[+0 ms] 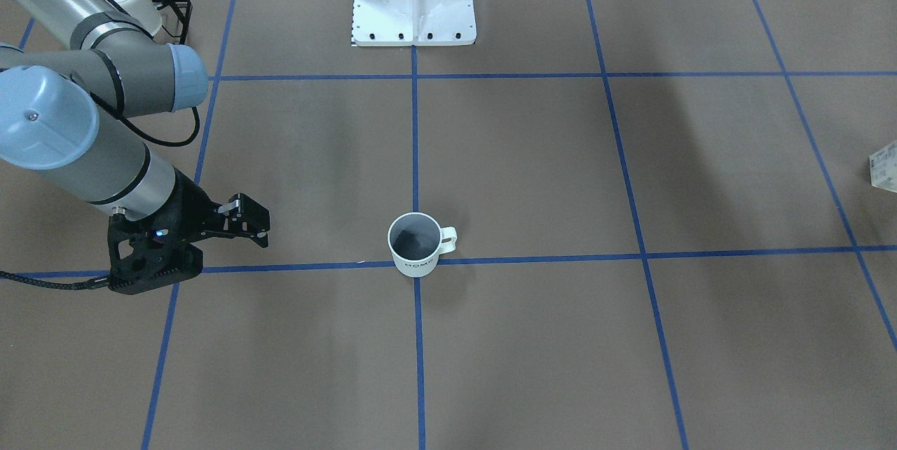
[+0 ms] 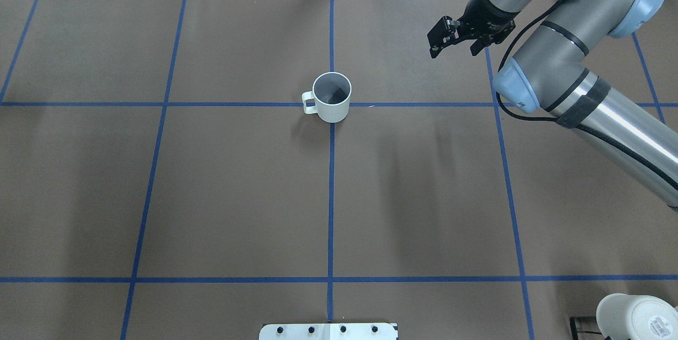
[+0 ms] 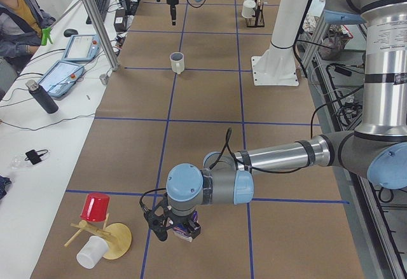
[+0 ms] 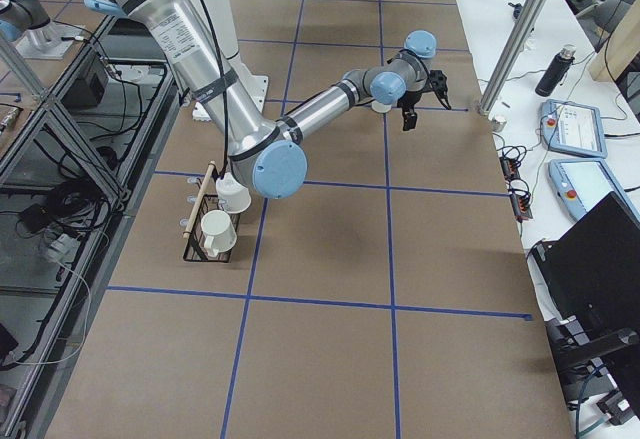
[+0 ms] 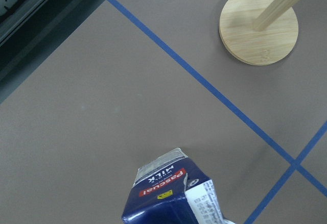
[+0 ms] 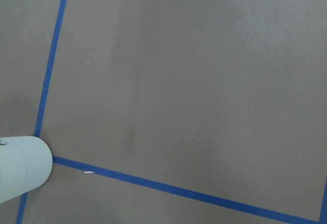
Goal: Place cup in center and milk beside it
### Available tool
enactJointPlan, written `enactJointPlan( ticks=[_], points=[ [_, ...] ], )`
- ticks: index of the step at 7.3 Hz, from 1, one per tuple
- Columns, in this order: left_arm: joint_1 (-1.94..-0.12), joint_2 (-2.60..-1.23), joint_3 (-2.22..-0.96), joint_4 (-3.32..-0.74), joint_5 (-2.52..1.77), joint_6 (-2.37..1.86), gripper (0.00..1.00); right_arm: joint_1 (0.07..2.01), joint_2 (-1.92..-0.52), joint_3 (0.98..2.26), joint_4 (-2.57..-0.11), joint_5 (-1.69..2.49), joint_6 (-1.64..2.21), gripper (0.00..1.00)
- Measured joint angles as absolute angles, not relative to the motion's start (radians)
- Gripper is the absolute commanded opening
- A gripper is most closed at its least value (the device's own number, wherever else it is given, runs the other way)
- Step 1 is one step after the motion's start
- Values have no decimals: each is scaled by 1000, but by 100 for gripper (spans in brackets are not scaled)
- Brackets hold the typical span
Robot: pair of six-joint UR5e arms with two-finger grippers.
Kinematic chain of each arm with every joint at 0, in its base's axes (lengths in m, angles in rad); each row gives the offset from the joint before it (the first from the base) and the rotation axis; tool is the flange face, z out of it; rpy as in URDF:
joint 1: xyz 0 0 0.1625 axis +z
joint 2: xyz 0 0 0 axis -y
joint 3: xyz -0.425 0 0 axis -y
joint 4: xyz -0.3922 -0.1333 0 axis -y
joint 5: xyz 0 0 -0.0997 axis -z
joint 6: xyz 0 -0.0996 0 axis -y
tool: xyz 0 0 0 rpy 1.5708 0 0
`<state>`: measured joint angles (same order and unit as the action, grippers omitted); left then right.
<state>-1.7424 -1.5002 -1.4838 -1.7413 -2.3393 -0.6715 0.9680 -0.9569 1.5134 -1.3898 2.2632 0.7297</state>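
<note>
The cup point(image 1: 413, 243), a white ribbed mug with a dark inside, stands upright on the crossing of blue tape lines at the table's middle; it also shows in the overhead view point(image 2: 332, 97) and at the right wrist view's left edge point(image 6: 20, 168). My right gripper point(image 2: 440, 39) hangs open and empty, well apart from the cup on my right side. The milk point(image 5: 173, 193), a dark-blue and white carton, is at the table's far left end. In the exterior left view my left gripper point(image 3: 180, 227) is at the carton point(image 3: 188, 232); it is open.
A black rack with white mugs point(image 2: 635, 316) stands near my base on the right. A wooden stand point(image 3: 105, 234) with a red cup and a white cup, its round base point(image 5: 258, 27) close to the milk, is at the left end. An operator and tablets are beside the table.
</note>
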Motion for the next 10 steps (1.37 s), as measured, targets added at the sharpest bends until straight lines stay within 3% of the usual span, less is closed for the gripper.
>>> enactJointPlan(
  ticks=[10],
  points=[
    [-1739, -1509, -1376, -1928, -2345, -907, 98, 965, -990, 1568, -1391, 2259, 737, 100]
  ],
)
